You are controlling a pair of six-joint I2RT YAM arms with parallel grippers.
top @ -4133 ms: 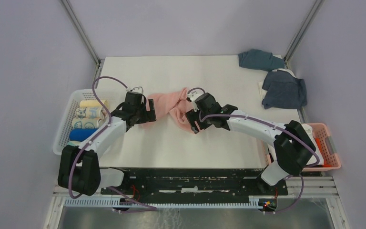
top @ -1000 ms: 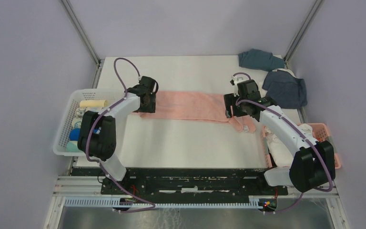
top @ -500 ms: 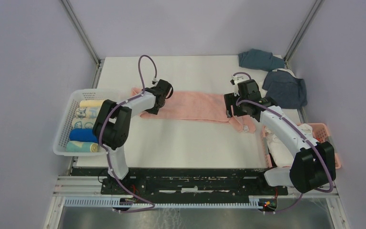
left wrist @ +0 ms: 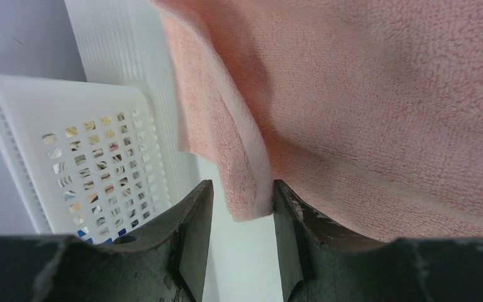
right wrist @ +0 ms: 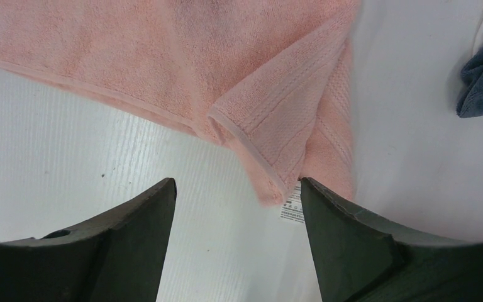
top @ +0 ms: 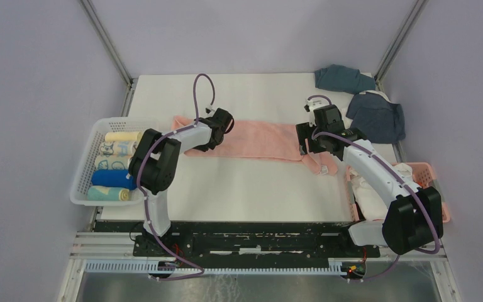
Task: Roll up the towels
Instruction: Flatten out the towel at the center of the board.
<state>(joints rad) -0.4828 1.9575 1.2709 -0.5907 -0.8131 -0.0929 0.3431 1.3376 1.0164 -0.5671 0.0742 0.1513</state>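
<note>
Flattening step: soft pink terry-cloth towel (top: 258, 139) mid-frame, left end effector (left wrist: 242, 189) narrow around its folded edge, right end effector (right wrist: 238, 182) wide, empty. Next, probably: pinch, unfold corners.

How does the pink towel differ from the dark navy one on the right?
The pink towel lies spread in a long strip; the navy towel sits crumpled in a heap. The left gripper and right gripper are at the pink towel's ends; neither touches the navy towel. Both are unrolled cloth.
</note>
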